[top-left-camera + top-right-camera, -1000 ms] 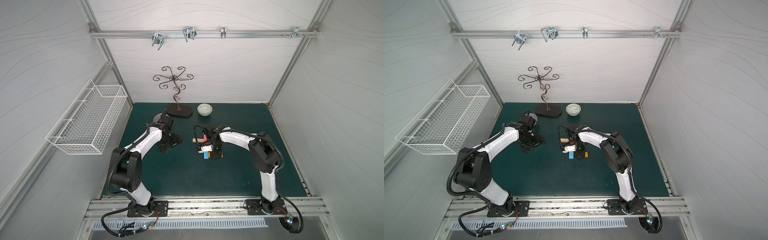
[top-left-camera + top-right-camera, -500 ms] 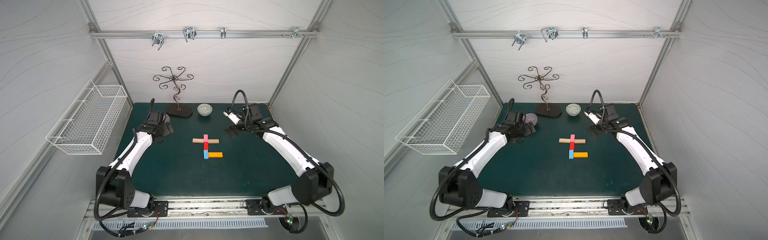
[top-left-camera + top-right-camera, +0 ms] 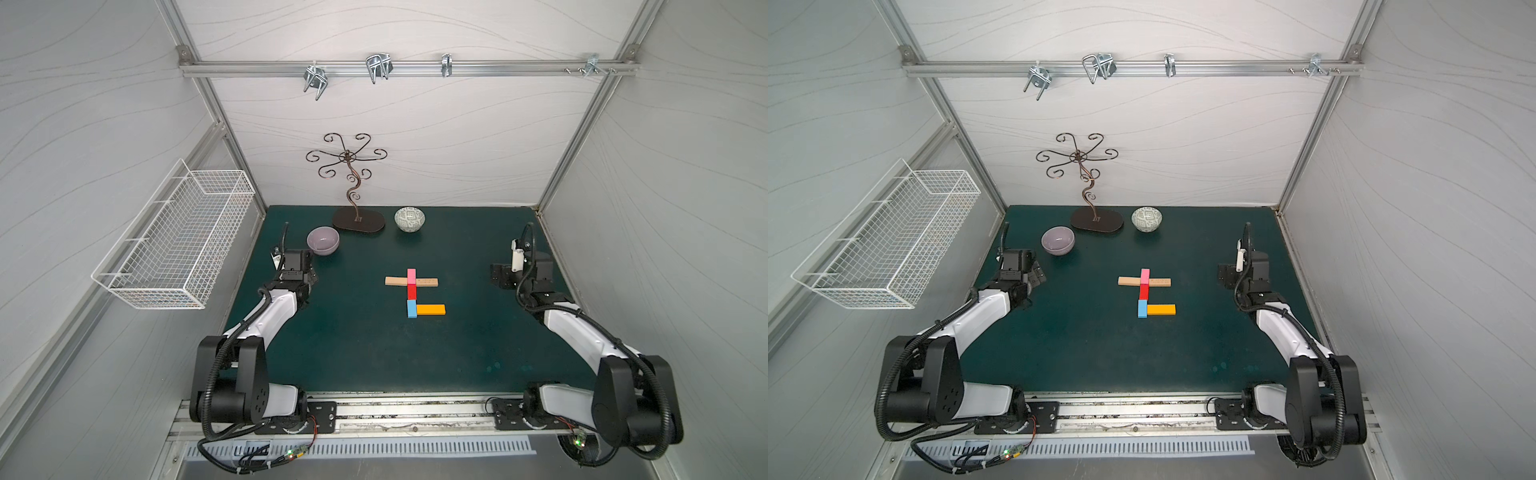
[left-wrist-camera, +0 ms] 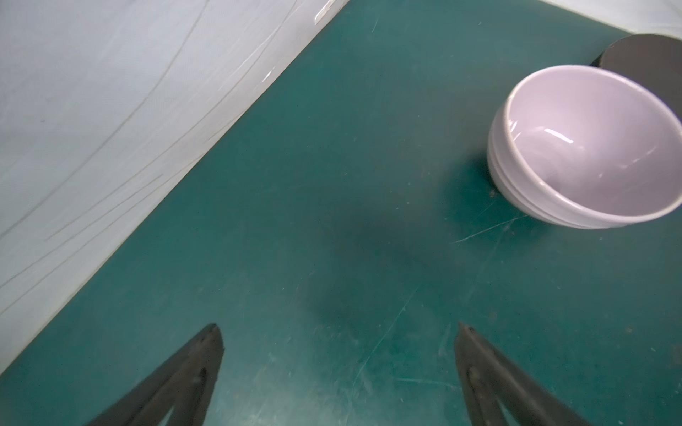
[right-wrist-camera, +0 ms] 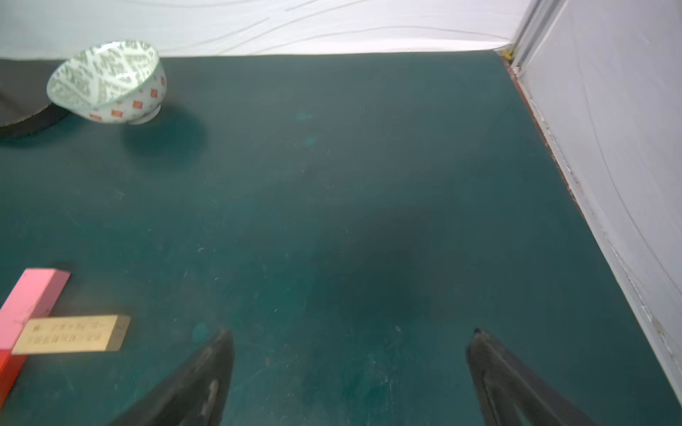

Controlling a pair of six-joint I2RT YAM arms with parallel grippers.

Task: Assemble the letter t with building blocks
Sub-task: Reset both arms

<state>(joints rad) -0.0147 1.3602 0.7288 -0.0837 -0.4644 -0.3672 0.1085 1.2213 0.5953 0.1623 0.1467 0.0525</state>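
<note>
The building blocks lie flat mid-mat as the letter t in both top views: a pink [image 3: 411, 274], red [image 3: 412, 291] and light blue [image 3: 412, 308] stem, tan wooden bars left [image 3: 395, 281] and right [image 3: 427, 282] of it, and an orange bar [image 3: 431, 309] beside the blue one. My left gripper [image 3: 311, 277] is open over bare mat far to their left, its fingertips [image 4: 214, 339] spread wide. My right gripper [image 3: 500, 276] is open far to their right. Its wrist view shows the pink block [image 5: 29, 298] and a tan bar [image 5: 70, 333] off to the side of the gripper [image 5: 352, 332].
A lilac bowl [image 3: 323, 240] sits just behind my left gripper. A patterned bowl [image 3: 409, 219] and a dark metal stand [image 3: 358, 220] are at the back. A wire basket [image 3: 174, 241] hangs on the left wall. The right wall [image 5: 609, 147] is close to my right gripper.
My right gripper has opened and drawn away from the blocks to the right side. My left arm has pulled back to the left, beside the lilac bowl. The blocks stay put.
</note>
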